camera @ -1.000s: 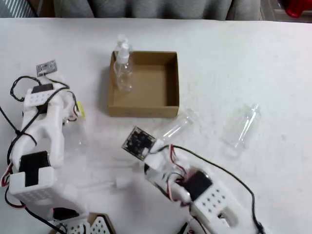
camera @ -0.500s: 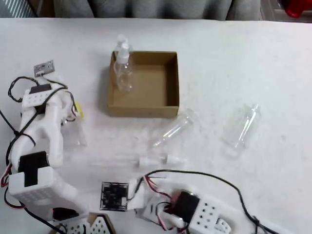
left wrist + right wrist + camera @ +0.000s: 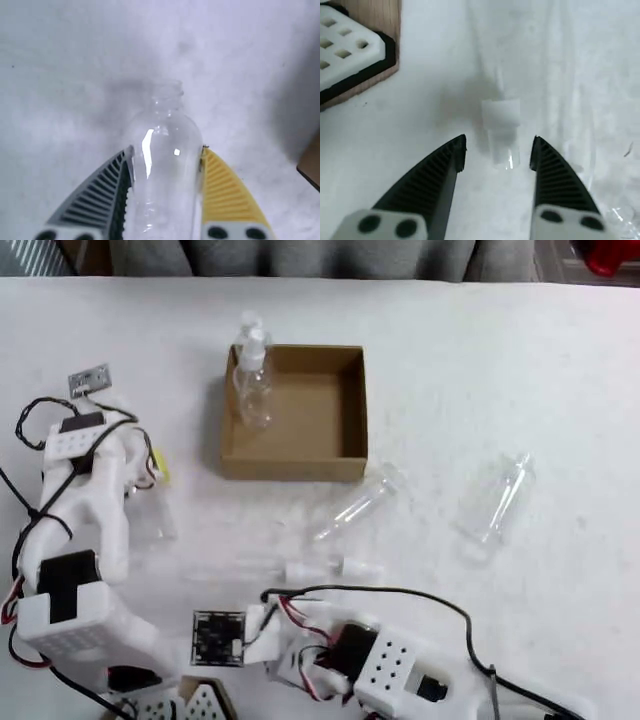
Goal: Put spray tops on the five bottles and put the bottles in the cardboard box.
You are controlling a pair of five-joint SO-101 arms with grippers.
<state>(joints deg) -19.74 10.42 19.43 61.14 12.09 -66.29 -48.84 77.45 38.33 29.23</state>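
Within left tool [image 3: 166, 151], bottle [image 3: 162, 172] neck-outward

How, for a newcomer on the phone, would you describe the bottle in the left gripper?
Left of the cardboard box on the white table is the left arm. Its left gripper clamps a clear bottle between a grey finger and a yellow finger. Unlike the two bottles lying loose right of the box, it is gripped, and its neck is open.
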